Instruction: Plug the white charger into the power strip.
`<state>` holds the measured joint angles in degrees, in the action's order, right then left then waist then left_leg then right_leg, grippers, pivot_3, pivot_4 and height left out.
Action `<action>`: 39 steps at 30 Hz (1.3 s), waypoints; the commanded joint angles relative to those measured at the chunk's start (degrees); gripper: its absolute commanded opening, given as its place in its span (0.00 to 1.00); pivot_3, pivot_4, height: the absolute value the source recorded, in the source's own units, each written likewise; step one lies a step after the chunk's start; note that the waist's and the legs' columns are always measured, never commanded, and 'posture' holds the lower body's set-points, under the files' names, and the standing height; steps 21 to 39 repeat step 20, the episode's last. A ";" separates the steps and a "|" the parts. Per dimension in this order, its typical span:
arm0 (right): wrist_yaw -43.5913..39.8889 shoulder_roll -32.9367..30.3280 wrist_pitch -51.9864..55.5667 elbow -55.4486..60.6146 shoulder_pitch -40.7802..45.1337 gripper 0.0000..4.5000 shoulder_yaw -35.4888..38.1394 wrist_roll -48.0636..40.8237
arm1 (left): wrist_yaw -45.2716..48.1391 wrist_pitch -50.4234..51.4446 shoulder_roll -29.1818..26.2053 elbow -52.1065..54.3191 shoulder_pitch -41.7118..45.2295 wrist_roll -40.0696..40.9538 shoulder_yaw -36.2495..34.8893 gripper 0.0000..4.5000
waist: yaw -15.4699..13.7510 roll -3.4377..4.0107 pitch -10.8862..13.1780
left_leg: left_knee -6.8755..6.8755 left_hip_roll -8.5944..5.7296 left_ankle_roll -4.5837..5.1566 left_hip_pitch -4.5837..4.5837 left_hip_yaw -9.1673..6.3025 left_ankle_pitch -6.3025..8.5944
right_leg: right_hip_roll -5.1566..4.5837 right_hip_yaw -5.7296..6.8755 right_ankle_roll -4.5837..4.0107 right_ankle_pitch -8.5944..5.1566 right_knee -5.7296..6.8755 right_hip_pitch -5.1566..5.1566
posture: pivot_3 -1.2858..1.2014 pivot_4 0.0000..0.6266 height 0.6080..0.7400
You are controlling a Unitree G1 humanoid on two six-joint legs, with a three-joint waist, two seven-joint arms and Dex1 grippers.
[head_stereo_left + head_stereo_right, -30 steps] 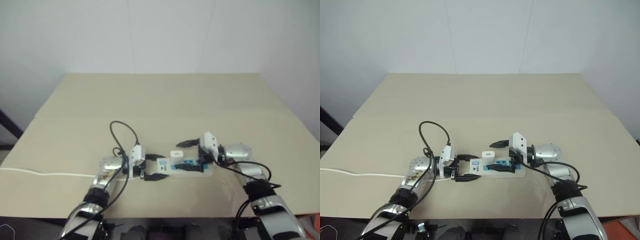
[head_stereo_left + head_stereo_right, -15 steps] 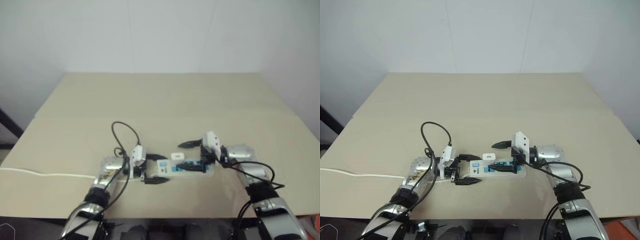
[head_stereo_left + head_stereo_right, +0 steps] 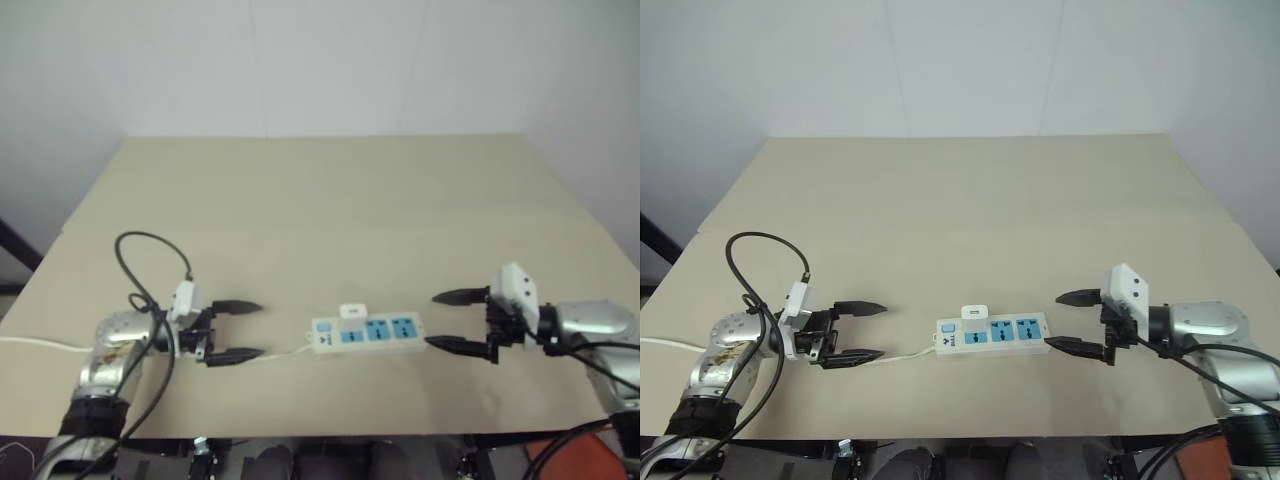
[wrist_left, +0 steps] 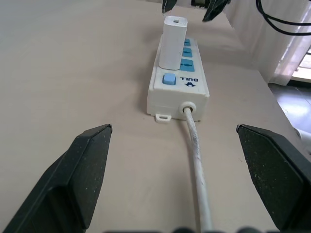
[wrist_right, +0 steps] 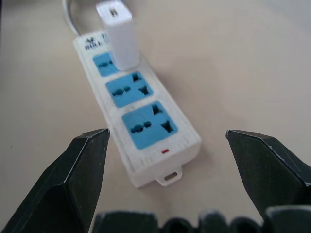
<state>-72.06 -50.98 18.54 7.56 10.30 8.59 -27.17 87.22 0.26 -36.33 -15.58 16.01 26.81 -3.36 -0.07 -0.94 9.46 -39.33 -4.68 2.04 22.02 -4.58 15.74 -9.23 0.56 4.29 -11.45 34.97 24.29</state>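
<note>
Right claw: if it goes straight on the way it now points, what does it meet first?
Probably the near end of the power strip, which lies straight ahead between the open fingers of the right claw. Bare table separates them. The charger stands plugged in at the far socket.

The power strip (image 3: 992, 333) is white with three bright blue sockets, a small blue switch (image 4: 168, 79) and blue letters at its cable end. A tiny red mark sits at its other end. The charger (image 5: 118, 35) is plain white. The cable (image 4: 197, 160) is white. The table (image 3: 970, 210) is pale tan. Both grippers have black fingers (image 3: 858, 308).
</note>
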 commanded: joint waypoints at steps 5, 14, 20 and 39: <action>1.18 -2.28 1.76 7.23 -0.98 1.00 1.57 -1.19 | 0.28 0.00 -1.12 2.18 -0.19 1.13 -0.94 0.99 | -0.11 -0.07 0.06 | 0.00 0.08 -0.01 0.01 0.03 -0.01 | 0.07 0.03 -0.01 0.01 -0.02 0.01 | 0.52 0.24 1.00; 2.69 -1.90 3.03 11.04 -0.45 1.00 0.91 -1.95 | -0.15 1.72 -2.87 4.81 -1.37 1.88 -2.16 0.99 | -0.05 -0.09 0.10 | 0.00 0.11 -0.01 0.02 0.04 -0.01 | 0.09 0.01 -0.03 0.02 -0.01 0.03 | 0.52 0.24 1.00; 4.36 -1.91 3.95 13.35 -3.07 1.00 2.17 -2.32 | -1.36 3.27 -4.21 7.43 -2.41 2.64 -3.22 0.99 | -0.27 -0.09 0.11 | 0.00 0.14 -0.02 0.02 0.06 -0.01 | 0.11 0.01 -0.05 0.03 -0.02 0.02 | 0.52 0.24 1.00; 4.36 -1.91 3.95 13.35 -3.07 1.00 2.17 -2.32 | -1.36 3.27 -4.21 7.43 -2.41 2.64 -3.22 0.99 | -0.27 -0.09 0.11 | 0.00 0.14 -0.02 0.02 0.06 -0.01 | 0.11 0.01 -0.05 0.03 -0.02 0.02 | 0.52 0.24 1.00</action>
